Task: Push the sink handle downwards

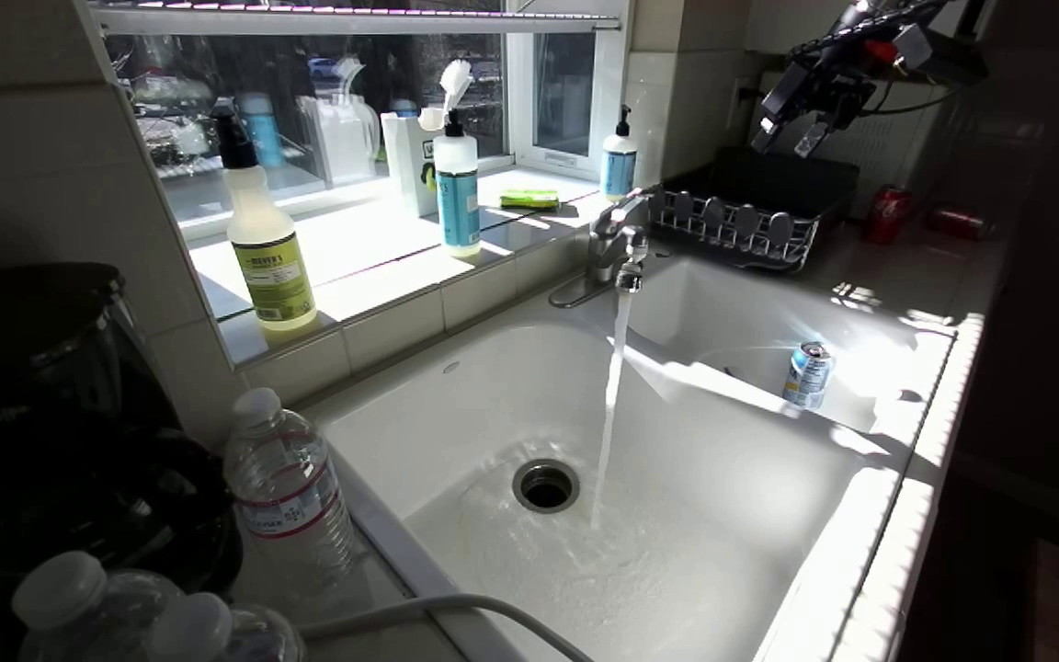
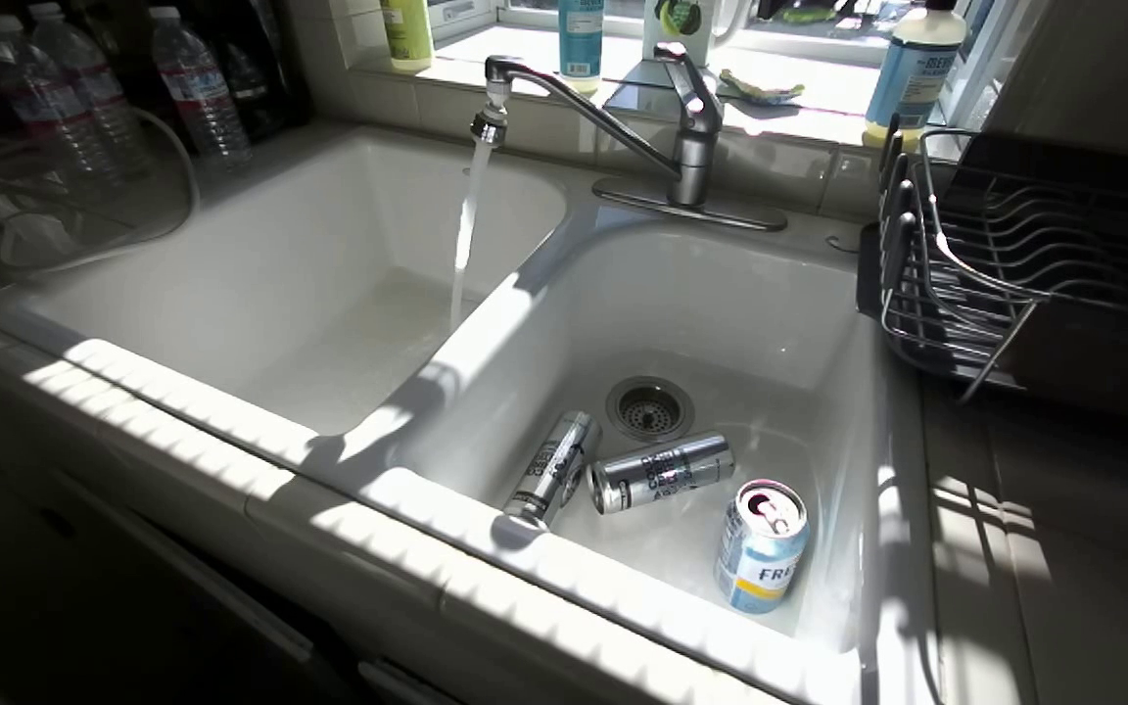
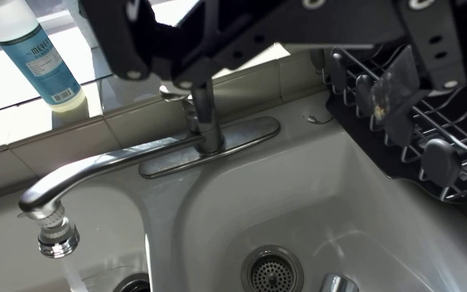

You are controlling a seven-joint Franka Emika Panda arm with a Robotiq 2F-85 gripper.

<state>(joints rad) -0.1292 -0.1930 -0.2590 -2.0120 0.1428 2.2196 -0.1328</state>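
Wrist view: black two-finger gripper (image 1: 787,137), spread wide and empty, partly hides shiny chrome sink handle (image 2: 687,78) above white rectangular sink (image 3: 258,186), whose front rim is cut off.

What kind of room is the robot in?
Most likely a kitchen. You can see a big white double sink, a wire dish rack right beside it, and drink cans in the sink. Whether it's in a home or an office, I can't tell.
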